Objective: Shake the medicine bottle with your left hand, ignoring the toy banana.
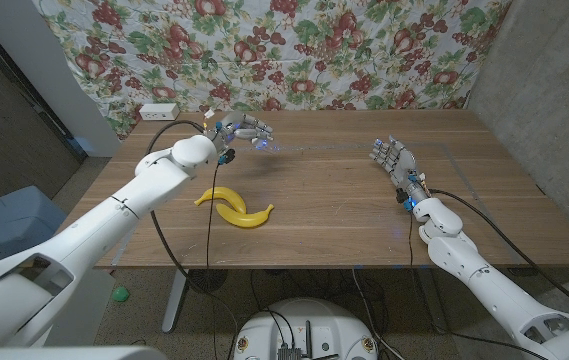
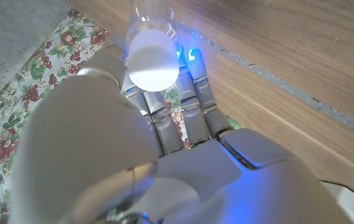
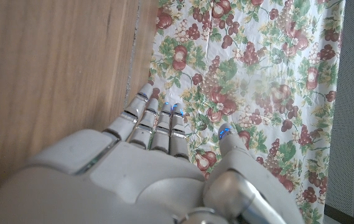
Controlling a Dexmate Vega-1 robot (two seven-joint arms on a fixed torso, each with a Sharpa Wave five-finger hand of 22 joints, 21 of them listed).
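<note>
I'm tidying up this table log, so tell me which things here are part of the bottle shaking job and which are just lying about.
Part of the job:
medicine bottle, held up off the table
left robot hand, gripping it

Just lying about:
two toy bananas on the table
right robot hand, holding nothing
white power strip at the table's far edge

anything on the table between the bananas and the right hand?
Nothing: in the head view, only bare wood of the table lies between the toy bananas and the right hand.
</note>
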